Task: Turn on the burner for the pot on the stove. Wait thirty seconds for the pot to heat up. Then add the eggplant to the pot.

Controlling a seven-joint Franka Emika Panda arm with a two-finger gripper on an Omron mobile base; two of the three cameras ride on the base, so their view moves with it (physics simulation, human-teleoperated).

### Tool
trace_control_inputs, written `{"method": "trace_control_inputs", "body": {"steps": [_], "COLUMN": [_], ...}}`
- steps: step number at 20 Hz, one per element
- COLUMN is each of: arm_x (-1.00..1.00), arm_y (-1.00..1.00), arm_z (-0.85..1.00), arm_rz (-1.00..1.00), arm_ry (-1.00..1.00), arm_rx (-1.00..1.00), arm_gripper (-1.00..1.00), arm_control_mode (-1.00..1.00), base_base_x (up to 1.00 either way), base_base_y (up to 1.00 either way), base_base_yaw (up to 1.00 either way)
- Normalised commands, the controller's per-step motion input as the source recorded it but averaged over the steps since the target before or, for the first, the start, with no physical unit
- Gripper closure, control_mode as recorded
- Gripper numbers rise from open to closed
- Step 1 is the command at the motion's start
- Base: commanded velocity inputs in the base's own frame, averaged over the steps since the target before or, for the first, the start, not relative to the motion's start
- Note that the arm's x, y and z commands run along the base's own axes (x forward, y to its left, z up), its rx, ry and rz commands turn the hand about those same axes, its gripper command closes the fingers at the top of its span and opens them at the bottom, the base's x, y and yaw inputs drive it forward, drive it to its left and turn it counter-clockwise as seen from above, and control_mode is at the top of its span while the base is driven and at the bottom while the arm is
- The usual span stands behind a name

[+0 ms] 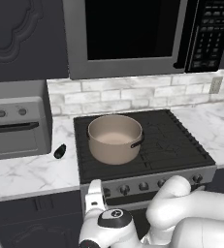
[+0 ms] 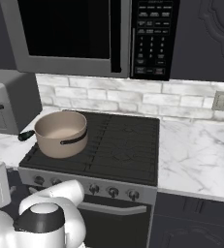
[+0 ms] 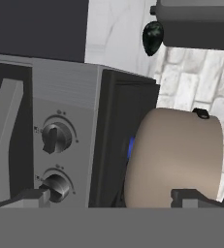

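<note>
Eggplant (image 2: 26, 135) beside toaster oven; gripper (image 3: 111, 196) tips visible.

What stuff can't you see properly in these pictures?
- Pot: the bottom inside, hidden by its own wall in the base views.
- Stove knobs: some covered by the white arm in the left base view.
- Eggplant: too small for detail.

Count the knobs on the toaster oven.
2 on the toaster oven: the left knob and the right knob, side by side above its door handle. None look hidden.
</note>
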Motion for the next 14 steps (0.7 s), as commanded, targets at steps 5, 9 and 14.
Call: {"method": "trace_control_inputs", "body": {"steps": [5,9,14], "arm_x": [0.0,0.0,0.0], "arm_y": [0.0,0.0,0.0], "arm_z": [0.0,0.0,0.0], "arm_rz": [0.0,0.0,0.0], "arm_ry": [0.0,0.0,0.0], "arm_rx": [0.0,0.0,0.0], "arm_gripper": [-1.0,-1.0,-1.0], "arm_control_mode": [-1.0,-1.0,-1.0], "base_base_x": [0.0,0.0,0.0], "base_base_y": [0.0,0.0,0.0], "base_base_yaw": [0.0,0.0,0.0]}}
